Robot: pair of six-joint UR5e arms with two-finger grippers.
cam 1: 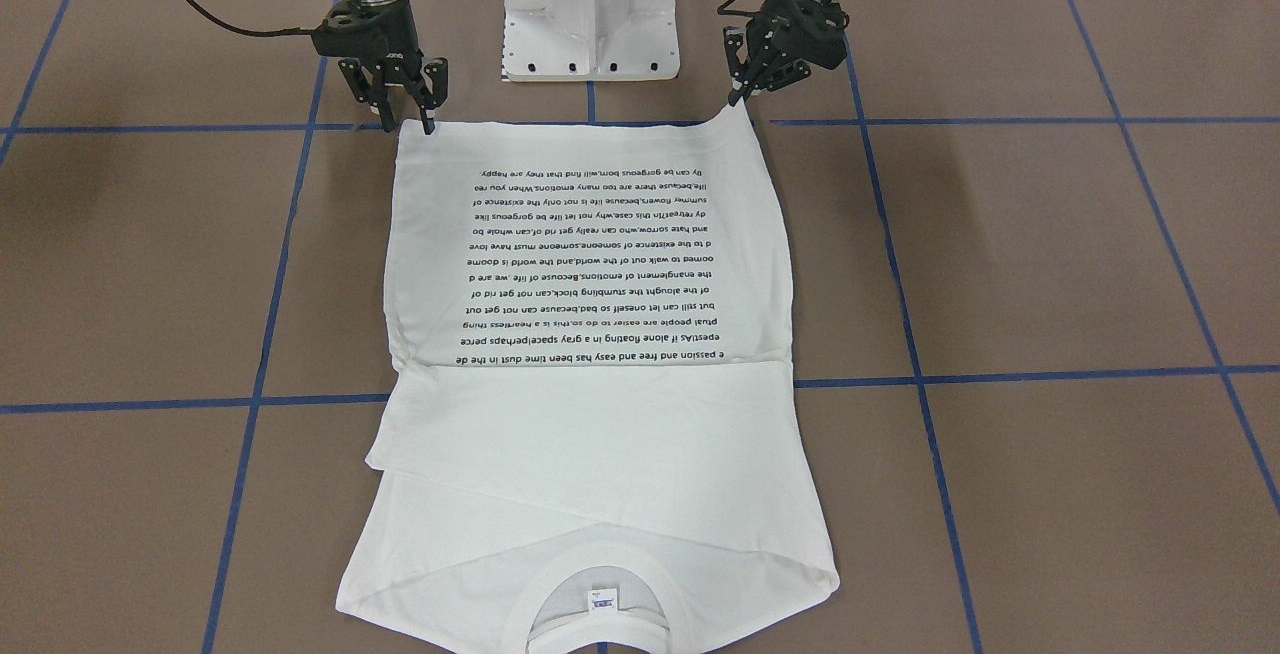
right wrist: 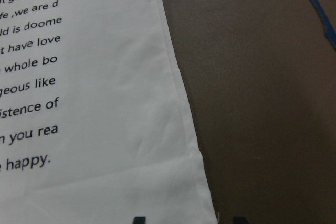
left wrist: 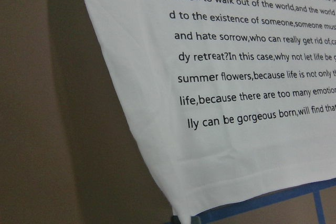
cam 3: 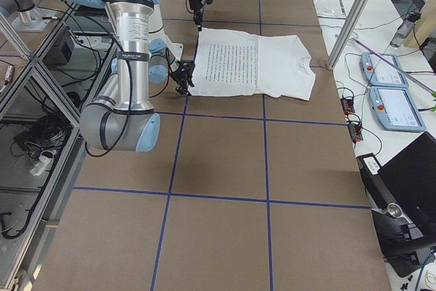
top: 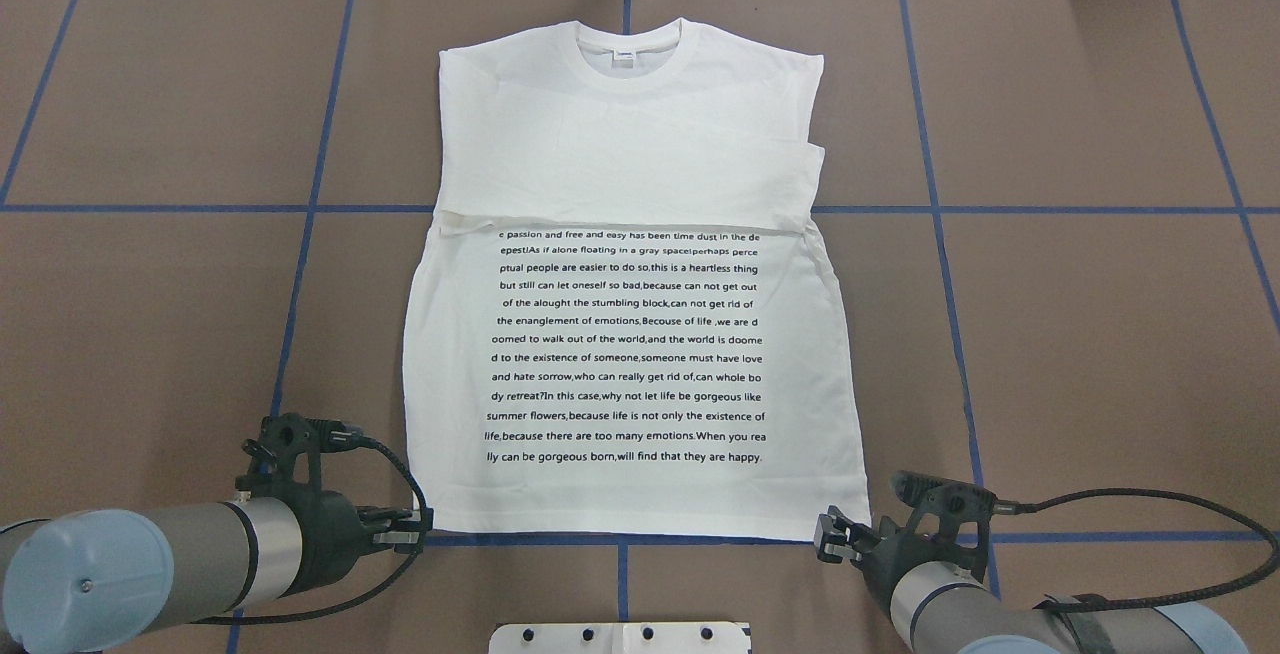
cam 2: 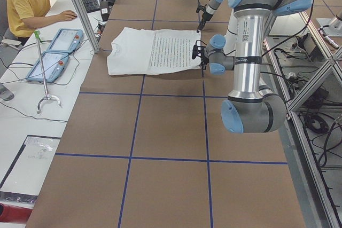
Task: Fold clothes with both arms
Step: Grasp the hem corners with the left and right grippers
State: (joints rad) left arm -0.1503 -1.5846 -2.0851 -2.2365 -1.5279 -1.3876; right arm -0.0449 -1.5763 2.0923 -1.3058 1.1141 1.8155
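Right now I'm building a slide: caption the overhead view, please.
Left claw and right claw at the printed T-shirt's hem corners.

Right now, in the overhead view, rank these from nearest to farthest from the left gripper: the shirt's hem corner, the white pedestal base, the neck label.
1. Hem corner, right at the left gripper.
2. White pedestal base, bottom centre.
3. Neck label, at the far collar.

The left arm (top: 130,564) reaches forward almost level, wrist bent. The left end effector (cam 1: 740,96) is held low and tilted, its fingers looking close together, though a firm closure cannot be made out. The right arm (top: 1000,614) mirrors that pose. The right end effector (cam 1: 408,121) points downward, its fingers (cam 1: 430,99) spread apart.
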